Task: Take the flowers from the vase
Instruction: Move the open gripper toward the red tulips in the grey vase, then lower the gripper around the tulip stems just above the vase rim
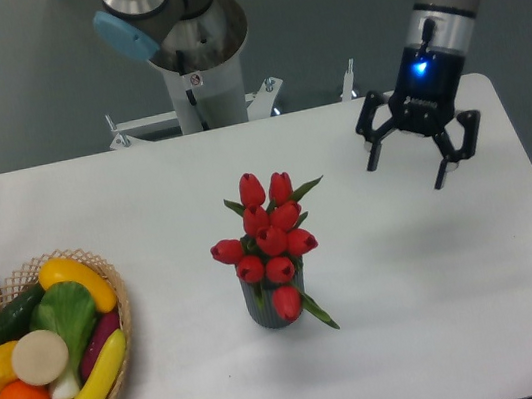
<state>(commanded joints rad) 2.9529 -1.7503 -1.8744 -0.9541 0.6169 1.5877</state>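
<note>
Progress: nothing lifted yet; reach, grip and pull all to come.
Gripper [417, 153]: fingers spread wide, empty, near the table's [444, 303] far right corner.
Flowers [273, 242]: mid-table, standing in the vase [273, 310].
Textures: glossy red tulips, green leaves; dark grey ribbed cylinder.

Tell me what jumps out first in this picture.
The red flowers stand in a small dark vase at the middle of the white table. To their upper right hangs the open black claw with its blue light. At the left edge sits a basket of bright fruit and vegetables.
</note>
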